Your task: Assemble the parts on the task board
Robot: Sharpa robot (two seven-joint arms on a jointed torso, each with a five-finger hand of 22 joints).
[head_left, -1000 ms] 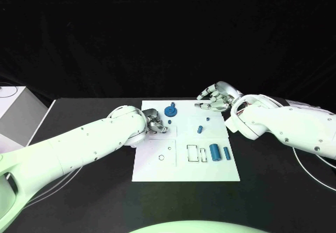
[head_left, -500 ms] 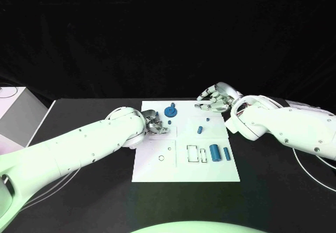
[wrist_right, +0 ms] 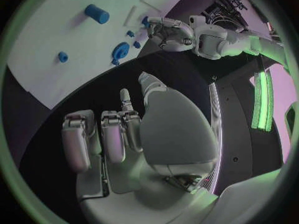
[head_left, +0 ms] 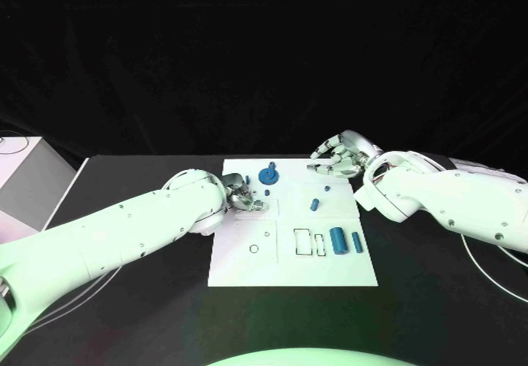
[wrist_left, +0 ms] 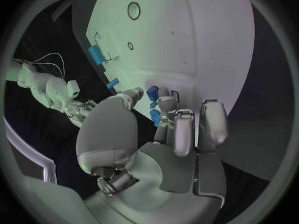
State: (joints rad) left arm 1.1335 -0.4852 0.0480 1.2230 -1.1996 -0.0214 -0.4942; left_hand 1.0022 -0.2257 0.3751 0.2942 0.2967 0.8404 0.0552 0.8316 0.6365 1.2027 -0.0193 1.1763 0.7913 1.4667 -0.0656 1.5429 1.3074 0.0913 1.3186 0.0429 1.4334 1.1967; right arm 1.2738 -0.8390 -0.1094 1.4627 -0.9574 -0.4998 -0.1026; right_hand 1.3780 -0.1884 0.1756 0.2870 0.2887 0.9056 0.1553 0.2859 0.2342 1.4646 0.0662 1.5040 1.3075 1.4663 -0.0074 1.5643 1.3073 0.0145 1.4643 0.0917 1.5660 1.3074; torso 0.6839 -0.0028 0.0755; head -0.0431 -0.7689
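- Surface: black table (head_left: 132, 305) filling the lower half of the head view, with a white box (head_left: 24, 179) at the left edge.
- White rectangular task board (head_left: 291, 259) lies at the frame's centre, running from the middle toward the lower centre.
- Left hand (head_left: 244, 194), silver, sits over the board's upper-left part; its fingers are curled together and the fingertips (wrist_left: 163, 104) appear to pinch a small blue part (wrist_left: 153, 91), though the grasp is partly hidden.
- Right hand (head_left: 339, 155), silver, hangs at the board's upper-right corner, its fingers over the board; they are curled inward with nothing in them.
- Blue round gear-like part (head_left: 269, 177) stands near the board's upper middle, just right of the left hand.
- Thick blue cylinder (head_left: 338, 239) lies right of centre on the board, with a slim blue cylinder (head_left: 356, 242) just beside it on the right.
- Small blue peg (head_left: 313, 203) lies above the thick cylinder, and a tiny blue piece (head_left: 326, 187) sits above that, near the board's right edge.
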